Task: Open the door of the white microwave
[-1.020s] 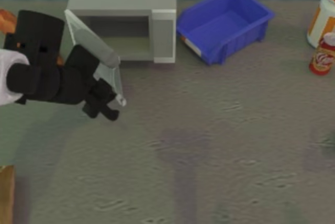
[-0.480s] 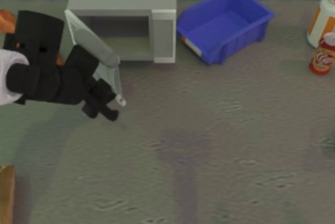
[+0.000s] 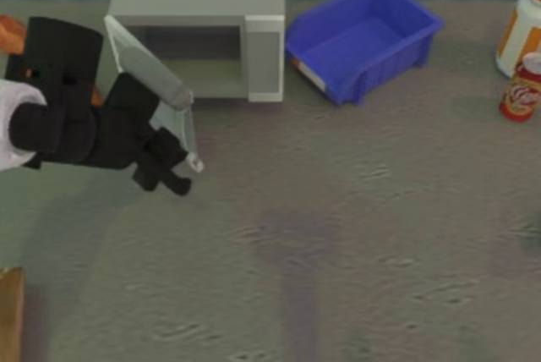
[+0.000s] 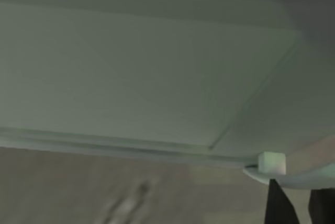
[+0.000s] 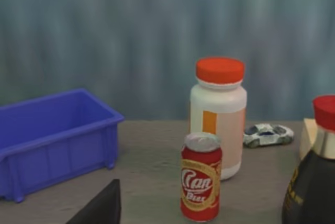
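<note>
White door (image 3: 156, 91) swung open, angled front-right

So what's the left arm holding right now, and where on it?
The left tool is at the door's free outer corner, by the small white handle tab; whether it actually clamps it cannot be told.
</note>
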Controlling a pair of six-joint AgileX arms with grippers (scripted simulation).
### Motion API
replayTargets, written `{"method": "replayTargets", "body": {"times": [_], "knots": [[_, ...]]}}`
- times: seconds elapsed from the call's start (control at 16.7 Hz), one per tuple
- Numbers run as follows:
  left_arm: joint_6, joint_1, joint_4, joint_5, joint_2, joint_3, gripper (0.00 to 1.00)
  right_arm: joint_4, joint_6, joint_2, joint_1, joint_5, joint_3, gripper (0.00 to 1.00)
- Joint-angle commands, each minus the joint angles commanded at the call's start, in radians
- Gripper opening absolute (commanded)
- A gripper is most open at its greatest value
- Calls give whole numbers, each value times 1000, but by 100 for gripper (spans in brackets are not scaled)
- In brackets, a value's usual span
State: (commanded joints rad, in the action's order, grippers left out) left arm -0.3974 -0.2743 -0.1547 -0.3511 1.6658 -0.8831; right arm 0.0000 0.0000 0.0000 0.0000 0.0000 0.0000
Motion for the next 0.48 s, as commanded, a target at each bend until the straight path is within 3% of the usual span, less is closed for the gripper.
{"method": "replayTargets", "body": {"times": [0.48], "knots": [[-46,19,-19,-34,-4,-1,0,0,0,0,0,0,0,100]]}}
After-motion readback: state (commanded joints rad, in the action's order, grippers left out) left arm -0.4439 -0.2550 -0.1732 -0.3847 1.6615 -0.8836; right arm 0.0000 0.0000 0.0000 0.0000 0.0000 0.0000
